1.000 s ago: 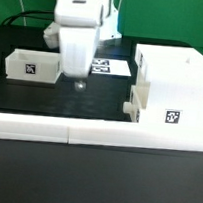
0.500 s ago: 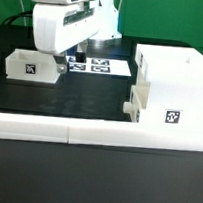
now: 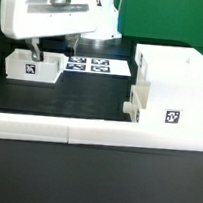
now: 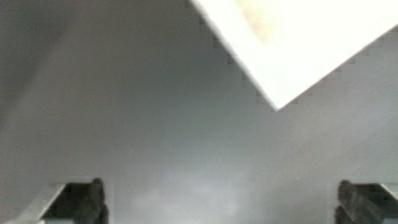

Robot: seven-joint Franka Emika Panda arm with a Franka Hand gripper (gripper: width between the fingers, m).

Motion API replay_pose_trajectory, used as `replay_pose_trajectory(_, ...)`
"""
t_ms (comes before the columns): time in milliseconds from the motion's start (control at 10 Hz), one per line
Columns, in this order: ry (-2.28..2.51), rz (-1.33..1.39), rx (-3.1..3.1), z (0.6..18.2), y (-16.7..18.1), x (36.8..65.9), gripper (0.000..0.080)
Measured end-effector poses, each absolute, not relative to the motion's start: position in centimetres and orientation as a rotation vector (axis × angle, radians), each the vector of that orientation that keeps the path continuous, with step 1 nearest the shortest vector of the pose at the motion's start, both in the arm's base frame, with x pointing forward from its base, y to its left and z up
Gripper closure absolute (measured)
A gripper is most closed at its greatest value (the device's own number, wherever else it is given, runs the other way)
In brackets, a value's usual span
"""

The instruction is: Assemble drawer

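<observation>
Now your hand (image 3: 36, 53) is hovering at the small tray (image 3: 32, 70) on the exterior view's left, fingers (image 4: 80, 200) standing wide apart, holding nothing

White housing (image 3: 178, 77) with black-and-white tag (image 3: 171, 118); white tray (image 3: 50, 72); black table (image 3: 90, 98).

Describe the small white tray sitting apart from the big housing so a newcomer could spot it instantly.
Find the large white cube-like housing on the exterior view's right, then look past the marker board to the exterior view's left. A small open-topped tray stands there below the robot's hand. Unlike the other tray, which sits against the housing, it stands alone, its tag facing the camera.
</observation>
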State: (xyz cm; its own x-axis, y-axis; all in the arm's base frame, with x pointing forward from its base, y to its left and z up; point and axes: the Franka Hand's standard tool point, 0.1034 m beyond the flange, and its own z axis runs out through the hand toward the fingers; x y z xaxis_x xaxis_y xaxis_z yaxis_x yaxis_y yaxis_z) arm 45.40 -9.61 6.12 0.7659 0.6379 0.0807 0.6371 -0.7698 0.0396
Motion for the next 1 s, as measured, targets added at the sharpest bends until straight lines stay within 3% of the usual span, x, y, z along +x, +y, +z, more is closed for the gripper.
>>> replay_pose_trajectory(200,0.821,0.153,3.017,6.1,-10.0,44.1,0.0151)
replay_pose_trajectory(700,0.398,0.159,3.123,6.1,-9.8,44.1,0.0151)
replay_pose_trajectory(1000,0.049,0.096,3.168,4.9,-8.9,41.3,0.0151)
